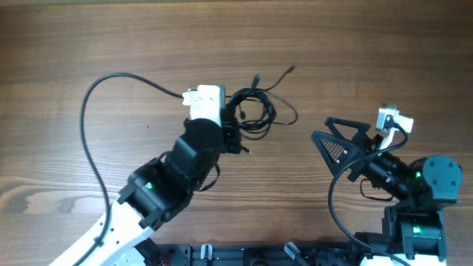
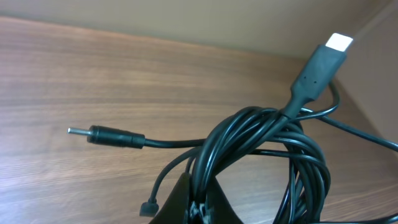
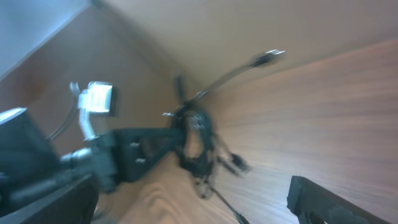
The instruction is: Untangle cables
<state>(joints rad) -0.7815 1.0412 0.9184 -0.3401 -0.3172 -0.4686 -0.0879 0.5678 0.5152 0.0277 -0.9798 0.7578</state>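
Wood table [image 1: 369,44], one cable bunch [image 1: 255,111] in clenched left tool [image 1: 235,133], right tool [image 1: 323,128] agape.

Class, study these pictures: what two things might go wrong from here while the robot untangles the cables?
1. The left jaws are shut on several loops of the cables together, so pulling may tighten the tangle.
2. The barrel plug and silvery-tipped plug stick out free and may snag in the loops.
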